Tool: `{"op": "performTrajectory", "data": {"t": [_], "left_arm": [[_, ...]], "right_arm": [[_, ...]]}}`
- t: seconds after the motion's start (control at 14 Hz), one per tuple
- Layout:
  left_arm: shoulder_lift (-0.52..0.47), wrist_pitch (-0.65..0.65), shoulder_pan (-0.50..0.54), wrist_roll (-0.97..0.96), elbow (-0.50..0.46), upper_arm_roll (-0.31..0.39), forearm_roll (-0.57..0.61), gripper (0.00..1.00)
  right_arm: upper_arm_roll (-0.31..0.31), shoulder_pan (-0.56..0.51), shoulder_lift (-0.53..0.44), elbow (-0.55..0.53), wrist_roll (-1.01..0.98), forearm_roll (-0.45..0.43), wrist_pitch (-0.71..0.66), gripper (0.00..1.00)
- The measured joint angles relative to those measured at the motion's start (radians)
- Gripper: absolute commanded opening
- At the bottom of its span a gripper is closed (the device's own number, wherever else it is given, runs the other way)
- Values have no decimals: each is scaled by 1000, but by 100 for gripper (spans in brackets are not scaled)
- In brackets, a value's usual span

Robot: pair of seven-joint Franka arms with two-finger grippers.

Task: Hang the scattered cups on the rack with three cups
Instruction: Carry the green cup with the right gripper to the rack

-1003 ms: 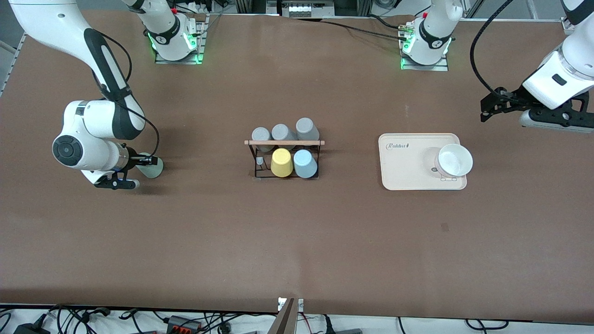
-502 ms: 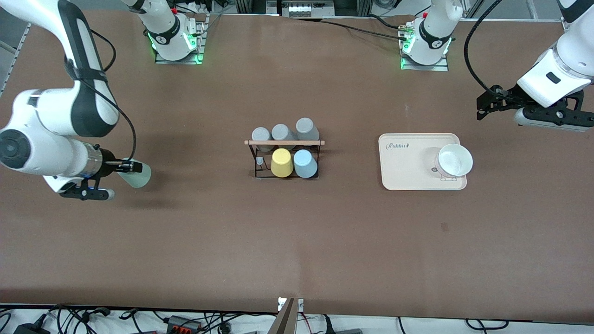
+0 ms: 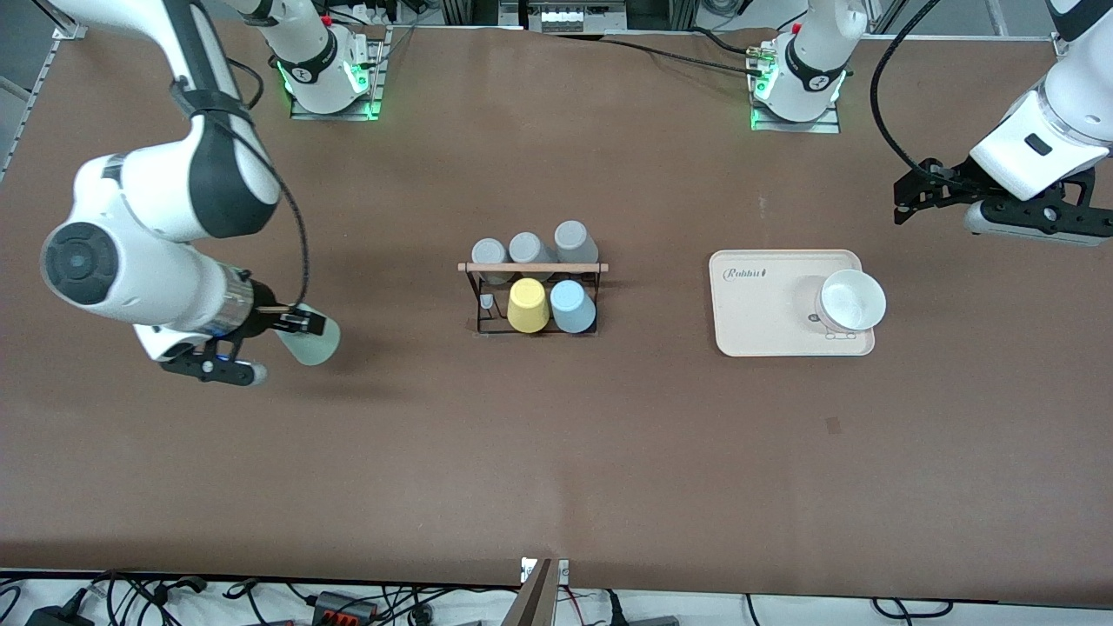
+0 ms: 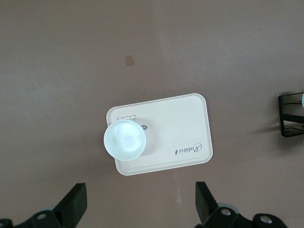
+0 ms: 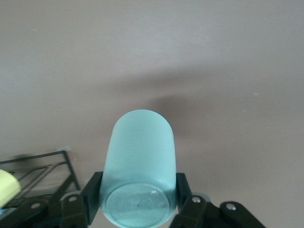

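Jaws of the right gripper (image 5: pixel 137 202) clamp the smooth tapered mint cup (image 5: pixel 138 178); the left gripper's (image 4: pixel 141 210) gape.

The pale mint green cup (image 3: pixel 309 344) is upside down, clamped near its closed base in the right claw (image 3: pixel 296 323) over the worktop (image 3: pixel 556 452), at 9 o'clock from the rack (image 3: pixel 532 296). The black wire rack, with a wooden rod across its top, stands mid-worktop. The light blue cup (image 3: pixel 572 307) sits inverted on a peg of its row nearer the front camera.
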Motion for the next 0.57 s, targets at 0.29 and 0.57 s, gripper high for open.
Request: {"op": "performTrajectory", "data": {"t": [0.29, 0.57], "left_arm": [[0, -1, 0, 0, 2, 0, 0, 100], [0, -2, 0, 0, 3, 0, 0, 100]], "right_arm": [[7, 81, 11, 37, 8, 0, -1, 19], [12, 163, 21, 94, 2, 0, 0, 19]]}}
